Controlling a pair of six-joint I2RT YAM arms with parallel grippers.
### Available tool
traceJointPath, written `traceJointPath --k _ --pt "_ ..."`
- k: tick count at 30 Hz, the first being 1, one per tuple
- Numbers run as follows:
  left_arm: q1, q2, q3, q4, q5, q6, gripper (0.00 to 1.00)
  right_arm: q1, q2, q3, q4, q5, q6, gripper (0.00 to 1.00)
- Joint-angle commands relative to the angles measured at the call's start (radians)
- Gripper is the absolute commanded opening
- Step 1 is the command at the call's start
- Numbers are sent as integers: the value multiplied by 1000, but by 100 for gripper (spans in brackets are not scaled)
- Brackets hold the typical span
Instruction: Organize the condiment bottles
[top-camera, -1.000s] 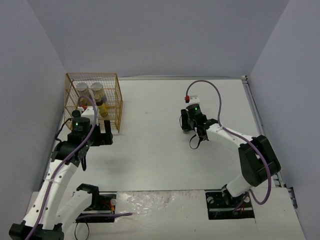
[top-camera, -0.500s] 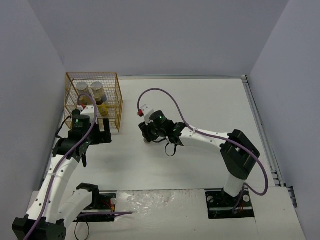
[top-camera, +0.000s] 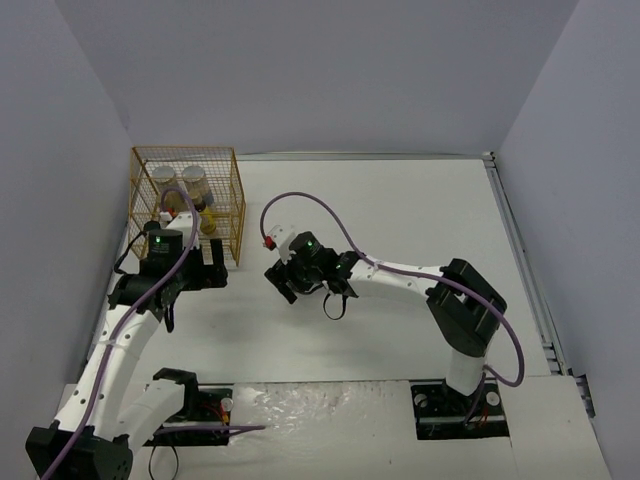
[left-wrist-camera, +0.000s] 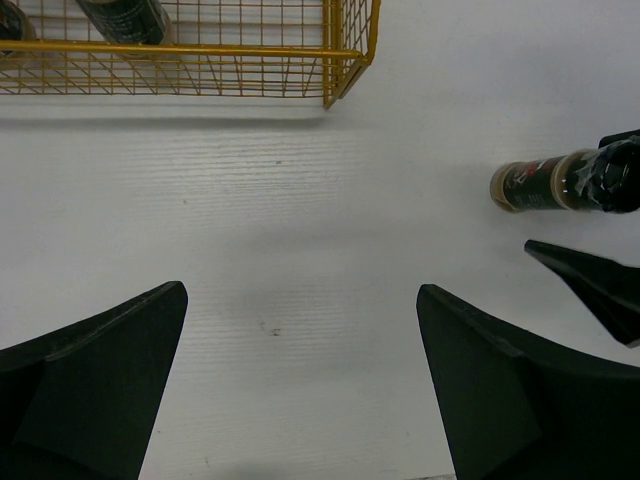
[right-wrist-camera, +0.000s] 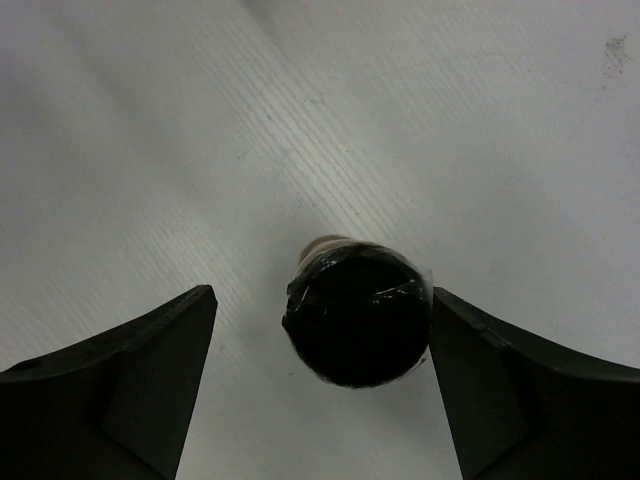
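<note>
A short dark jar with a black lid (right-wrist-camera: 358, 312) stands on the white table between the fingers of my right gripper (right-wrist-camera: 320, 295). That gripper is open: there is a clear gap on the left of the lid, and the right finger sits close beside it. The same jar (left-wrist-camera: 540, 186) shows at the right edge of the left wrist view. My left gripper (left-wrist-camera: 302, 291) is open over bare table, empty, just in front of the yellow wire basket (left-wrist-camera: 345, 48). In the top view the basket (top-camera: 232, 200) holds two pale silver-lidded jars (top-camera: 163, 177) and a yellow bottle (top-camera: 207, 222).
The right arm (top-camera: 400, 278) reaches across the middle of the table toward the left. Its gripper (top-camera: 285, 281) is a short way right of the left gripper (top-camera: 208, 272). Grey walls enclose the table on three sides.
The right arm swung left across the table with the dark jar. Its jaws were shut on the jar and have opened round it. The left arm barely moved.
</note>
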Motion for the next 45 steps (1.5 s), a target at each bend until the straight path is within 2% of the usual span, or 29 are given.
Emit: traceJointPath --k 1,5,7,13,16,19,24,29,40,45 --pt "1 23 74 48 65 -27 97 9 -136 58 -52 2 -13 88" --pt "-6 45 135 28 116 -52 97 8 -301 34 -104 34 1 98" --pt "-29 76 174 15 125 -66 97 7 -392 5 -123 86 14 100" --pt "-212 204 278 26 23 -100 97 -22 -684 -122 -165 371 101 100" --pt "-295 285 340 24 -27 -91 97 -65 -808 -197 -191 448 156 100" --pt "-367 371 386 41 -67 -75 97 -112 -970 -252 -196 466 197 100" --pt "-469 508 460 29 -110 -39 97 -148 -1126 -313 -213 493 232 100" --pt "-566 633 530 -27 -154 -1 97 -151 -1172 -341 -223 538 250 100" --pt "-572 788 577 -111 -160 -12 96 -152 -1190 -367 -223 558 250 100" --pt "-572 819 576 -101 -155 -5 88 -152 -1189 -373 -223 559 251 100"
